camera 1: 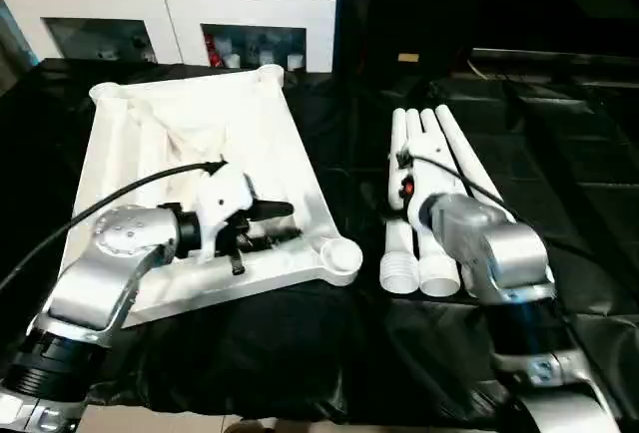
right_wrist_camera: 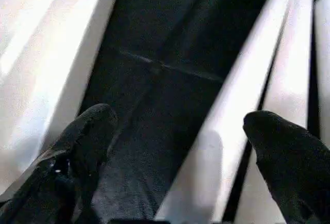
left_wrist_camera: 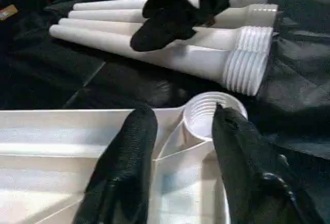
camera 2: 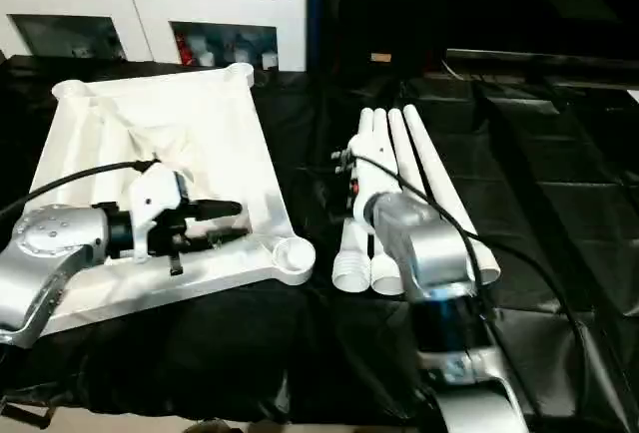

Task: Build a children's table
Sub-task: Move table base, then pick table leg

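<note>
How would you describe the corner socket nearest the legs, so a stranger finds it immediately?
Find the white tabletop lying underside up on the black cloth. Go to its near corner facing the bundle of legs. The socket is a round threaded cup, just beyond the left claw.

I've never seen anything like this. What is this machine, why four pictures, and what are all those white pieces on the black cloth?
It is a humanoid robot with two silver arms, each ending in a gripper of two black fingers. Two pictures come from its head, looking down; the other two come from cameras on its wrists. On the black-covered surface lies a white plastic rectangular tabletop, upside down, with round threaded sockets at its corners. Beside it lie four long white tapered legs with threaded ends. The left gripper hovers open over the tabletop near a corner socket. The right gripper is open above the legs. Neither holds anything.
</note>
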Robot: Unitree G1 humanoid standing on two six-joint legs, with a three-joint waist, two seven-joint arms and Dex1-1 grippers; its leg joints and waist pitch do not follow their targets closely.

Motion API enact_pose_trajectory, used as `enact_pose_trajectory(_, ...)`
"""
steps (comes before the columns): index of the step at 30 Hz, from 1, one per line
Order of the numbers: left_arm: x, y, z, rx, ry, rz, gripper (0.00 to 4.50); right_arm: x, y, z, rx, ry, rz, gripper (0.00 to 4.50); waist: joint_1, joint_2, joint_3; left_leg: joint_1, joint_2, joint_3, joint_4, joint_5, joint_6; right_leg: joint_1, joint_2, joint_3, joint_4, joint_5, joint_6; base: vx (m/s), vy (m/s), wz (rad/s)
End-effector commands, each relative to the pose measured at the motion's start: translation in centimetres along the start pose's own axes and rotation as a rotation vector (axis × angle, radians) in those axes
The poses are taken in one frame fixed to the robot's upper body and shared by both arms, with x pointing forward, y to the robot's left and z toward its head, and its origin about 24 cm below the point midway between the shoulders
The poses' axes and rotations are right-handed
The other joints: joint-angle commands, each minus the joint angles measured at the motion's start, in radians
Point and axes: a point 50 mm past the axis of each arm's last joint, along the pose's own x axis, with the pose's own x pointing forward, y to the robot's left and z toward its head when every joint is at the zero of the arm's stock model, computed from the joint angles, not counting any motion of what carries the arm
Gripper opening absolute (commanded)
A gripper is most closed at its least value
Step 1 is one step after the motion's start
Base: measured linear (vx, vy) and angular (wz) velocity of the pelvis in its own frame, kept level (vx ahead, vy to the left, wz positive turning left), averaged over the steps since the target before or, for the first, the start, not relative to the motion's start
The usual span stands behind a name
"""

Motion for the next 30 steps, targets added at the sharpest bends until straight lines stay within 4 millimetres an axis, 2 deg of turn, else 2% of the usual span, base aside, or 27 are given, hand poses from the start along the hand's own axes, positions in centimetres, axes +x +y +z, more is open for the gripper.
enact_pose_trajectory(1,0.1,-0.2,0.5,0.016,0.003,-0.025,2.39,0.1,-0.2,0.0,0.022,0.029,-0.026,4.5,0.001,0.013,-0.065,0.019,0.056,-0.021,-0.077,-0.084,-0.066,0.041,-0.075,0.043,-0.063,0.08,-0.186,0.0,0.0,0.0)
enact_pose_trajectory(4,0.2,-0.4,0.5,0.013,0.014,-0.04,2.47,0.3,-0.2,-0.6,0.037,0.067,-0.019,4.5,0.0,0.013,-0.064,0.018,0.055,-0.021,-0.077,-0.084,-0.067,0.041,-0.074,0.043,-0.063,0.088,-0.188,0.0,0.0,0.0)
enact_pose_trajectory(6,0.2,-0.4,0.5,0.009,0.018,-0.047,2.75,0.5,-0.1,-1.1,0.041,0.092,-0.014,4.5,0.0,0.013,-0.065,0.017,0.054,-0.021,-0.077,-0.08,-0.069,0.044,-0.073,0.042,-0.062,0.096,-0.189,0.0,0.0,0.0)
enact_pose_trajectory(13,0.5,-0.7,0.7,-0.001,0.021,-0.074,2.75,1.1,0.2,-2.5,0.065,0.19,-0.016,4.5,0.0,0.012,-0.065,0.016,0.054,-0.02,-0.077,-0.073,-0.067,0.044,-0.074,0.042,-0.061,0.105,-0.194,0.0,0.0,0.0)
enact_pose_trajectory(19,0.5,-0.7,0.8,0.005,0.029,-0.075,2.75,1.4,0.5,-2.9,0.09,0.227,0.005,4.5,0.0,0.015,-0.066,0.018,0.056,-0.021,-0.077,-0.075,-0.07,0.043,-0.073,0.041,-0.062,0.101,-0.197,0.0,0.0,0.0)
enact_pose_trajectory(21,0.5,-0.8,0.9,0.004,0.028,-0.078,2.75,1.5,0.5,-3.1,0.117,0.245,0.012,4.5,0.001,0.012,-0.066,0.017,0.056,-0.021,-0.078,-0.077,-0.07,0.044,-0.074,0.041,-0.061,0.103,-0.196,0.0,0.0,0.0)
enact_pose_trajectory(23,0.5,-0.8,1.0,0.002,0.032,-0.08,2.75,1.6,0.4,-3.4,0.145,0.269,0.014,4.5,0.0,0.013,-0.066,0.018,0.056,-0.021,-0.078,-0.08,-0.071,0.043,-0.075,0.041,-0.061,0.094,-0.199,0.0,0.0,0.0)
enact_pose_trajectory(24,0.5,-0.8,1.0,0.003,0.035,-0.084,2.87,1.7,0.3,-3.6,0.161,0.28,0.012,4.2,0.001,0.014,-0.066,0.018,0.056,-0.02,-0.077,-0.076,-0.07,0.044,-0.075,0.041,-0.061,0.099,-0.2,0.0,0.0,0.0)
enact_pose_trajectory(28,0.7,-0.8,1.1,0.008,0.037,-0.088,2.87,1.8,0.1,-3.7,0.182,0.288,0.006,4.13,0.0,0.015,-0.065,0.017,0.055,-0.02,-0.078,-0.077,-0.073,0.043,-0.074,0.041,-0.062,0.096,-0.2,0.0,0.0,0.0)
enact_pose_trajectory(29,0.8,-0.8,1.2,0.018,0.036,-0.086,2.87,1.9,-0.1,-3.8,0.192,0.292,0.003,3.78,0.001,0.015,-0.066,0.018,0.055,-0.02,-0.077,-0.072,-0.074,0.043,-0.074,0.041,-0.061,0.104,-0.197,0.0,0.0,0.0)
enact_pose_trajectory(30,0.8,-0.8,1.3,0.024,0.036,-0.083,2.87,1.9,-0.1,-3.9,0.196,0.294,0.001,3.78,0.0,0.015,-0.066,0.018,0.055,-0.02,-0.078,-0.073,-0.075,0.043,-0.073,0.04,-0.061,0.105,-0.198,0.0,0.0,0.0)
